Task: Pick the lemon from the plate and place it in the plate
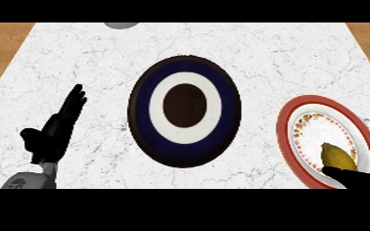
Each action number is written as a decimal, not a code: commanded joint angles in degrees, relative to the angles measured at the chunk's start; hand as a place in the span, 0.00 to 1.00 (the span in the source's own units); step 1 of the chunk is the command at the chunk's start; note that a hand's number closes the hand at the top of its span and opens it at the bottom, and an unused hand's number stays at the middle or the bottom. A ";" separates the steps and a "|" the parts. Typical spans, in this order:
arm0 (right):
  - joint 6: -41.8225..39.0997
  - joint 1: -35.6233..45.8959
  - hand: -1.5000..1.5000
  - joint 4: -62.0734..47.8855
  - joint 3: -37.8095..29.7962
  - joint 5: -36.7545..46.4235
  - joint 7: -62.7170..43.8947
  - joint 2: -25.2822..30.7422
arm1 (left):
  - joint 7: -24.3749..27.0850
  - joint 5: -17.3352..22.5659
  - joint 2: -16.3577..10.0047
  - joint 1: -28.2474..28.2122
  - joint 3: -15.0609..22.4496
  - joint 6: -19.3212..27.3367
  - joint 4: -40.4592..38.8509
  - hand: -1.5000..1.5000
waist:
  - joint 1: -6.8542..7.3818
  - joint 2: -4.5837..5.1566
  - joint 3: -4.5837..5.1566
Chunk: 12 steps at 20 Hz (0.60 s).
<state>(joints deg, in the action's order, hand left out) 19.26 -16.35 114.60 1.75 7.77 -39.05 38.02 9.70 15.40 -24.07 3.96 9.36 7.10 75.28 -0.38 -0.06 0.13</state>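
Observation:
A yellow lemon (337, 156) lies on the near part of a red-rimmed white plate (303, 127) at the counter's right edge. My right hand (350, 177) shows only as black fingers at the lower right, touching the lemon's near side; how far they curl round it is hidden. A large plate (184, 110) with dark blue and white rings and a dark brown centre sits in the middle of the counter, with nothing on it. My left hand (59, 125) rests open at the left, fingers straight and pointing away.
The white marble counter (86, 54) ends in wooden strips at the far left and far right. A grey round object (121, 24) peeks in at the top edge, left of centre.

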 commanded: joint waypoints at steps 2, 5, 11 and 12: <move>-10.71 -1.55 0.00 4.05 1.81 -2.35 -11.14 7.05 | 1.84 -2.08 2.09 0.30 0.27 1.87 -2.05 0.50 | -0.02 0.10 0.02; -16.77 0.93 0.00 2.05 -5.04 -10.40 -13.80 9.49 | 0.93 -1.83 2.46 -0.82 0.28 0.75 0.11 0.50 | 0.28 0.02 -0.09; -22.30 2.22 0.00 1.22 -3.76 -10.45 -20.94 8.73 | -0.91 -2.66 2.54 -0.69 -0.66 -0.65 1.40 0.50 | 0.35 -0.01 -0.11; -22.01 6.60 0.00 -3.60 -2.36 -8.70 -19.95 6.07 | -2.24 -2.86 1.72 1.64 -1.98 -1.63 0.50 0.50 | 0.57 0.09 -0.12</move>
<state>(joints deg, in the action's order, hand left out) 0.95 -13.40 114.36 -0.73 -0.89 -55.34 45.01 9.35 13.32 -22.12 4.52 8.45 6.05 75.03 -0.02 0.01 0.04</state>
